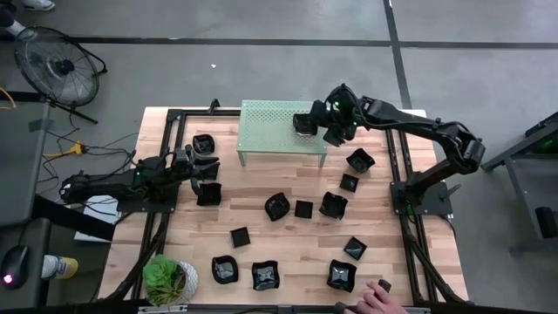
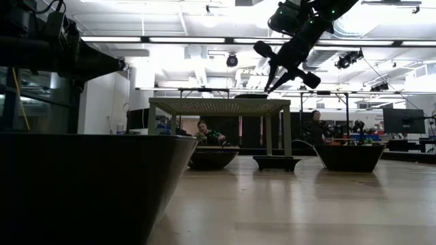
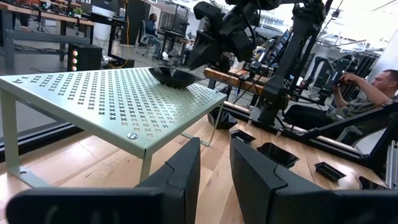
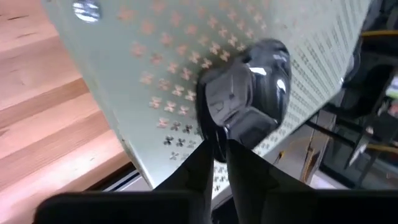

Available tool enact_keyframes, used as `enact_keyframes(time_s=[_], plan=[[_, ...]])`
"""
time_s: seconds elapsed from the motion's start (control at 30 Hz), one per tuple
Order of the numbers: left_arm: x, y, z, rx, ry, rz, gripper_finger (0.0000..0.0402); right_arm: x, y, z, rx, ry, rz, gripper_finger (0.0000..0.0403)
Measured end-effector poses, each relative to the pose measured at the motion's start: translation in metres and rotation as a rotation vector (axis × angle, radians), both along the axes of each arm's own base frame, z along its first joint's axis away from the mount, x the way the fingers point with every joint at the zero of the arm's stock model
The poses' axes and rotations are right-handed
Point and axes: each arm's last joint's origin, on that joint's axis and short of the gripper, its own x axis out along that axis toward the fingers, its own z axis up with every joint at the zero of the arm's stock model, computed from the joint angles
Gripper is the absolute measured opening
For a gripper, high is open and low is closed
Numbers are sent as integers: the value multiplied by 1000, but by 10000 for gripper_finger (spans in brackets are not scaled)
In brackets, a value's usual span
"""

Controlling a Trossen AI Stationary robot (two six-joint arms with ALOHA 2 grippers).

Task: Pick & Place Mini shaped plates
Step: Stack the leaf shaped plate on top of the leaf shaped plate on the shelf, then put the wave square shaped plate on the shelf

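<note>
A pale green perforated shelf [image 1: 275, 131] stands at the table's far middle. One black mini plate [image 1: 303, 124] rests by its base on the shelf's right end [image 3: 173, 74]. My right gripper [image 4: 221, 152] hangs just above it, slanting down, its fingers a narrow gap apart at the plate's near rim [image 4: 217, 134]. Several more black plates [image 1: 302, 208] lie scattered on the wooden table. My left gripper [image 3: 214, 168] waits level at the table's left [image 1: 202, 170], open, with nothing between its fingers. My right gripper comes at the plate on the shelf slanting down from the table's right. Its fingertips [image 4: 205, 155] stand at the plate's rim, but I cannot tell whether they touch it. The plate sits upright on the shelf top.
A small potted plant [image 1: 170, 279] stands at the near left corner. A person's hand [image 1: 381, 301] reaches over the near edge by a plate [image 1: 341, 275]. Two plates [image 1: 203, 144] lie close to my left gripper. Black frame rails run along both table sides.
</note>
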Motion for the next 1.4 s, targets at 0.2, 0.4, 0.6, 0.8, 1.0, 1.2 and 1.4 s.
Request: enact_keyframes(time_s=[0.2,0.4,0.6,0.8,1.0,1.2,1.4], plan=[[0,0,0,0,0,0,85,0,-3,2,-27,-14,-94,57],[0,0,0,0,0,0,85,-6,-3,9,-23,-65,-294,67],[0,0,0,0,0,0,85,-18,4,18,92,-158,-557,67],[0,0,0,0,0,0,85,-34,15,27,230,-309,-914,67],[0,0,0,0,0,0,85,-54,29,31,333,-408,-1225,67],[0,0,0,0,0,0,85,-69,42,25,536,-465,-1582,67],[0,0,0,0,0,0,85,-76,51,19,791,-475,-1905,67]])
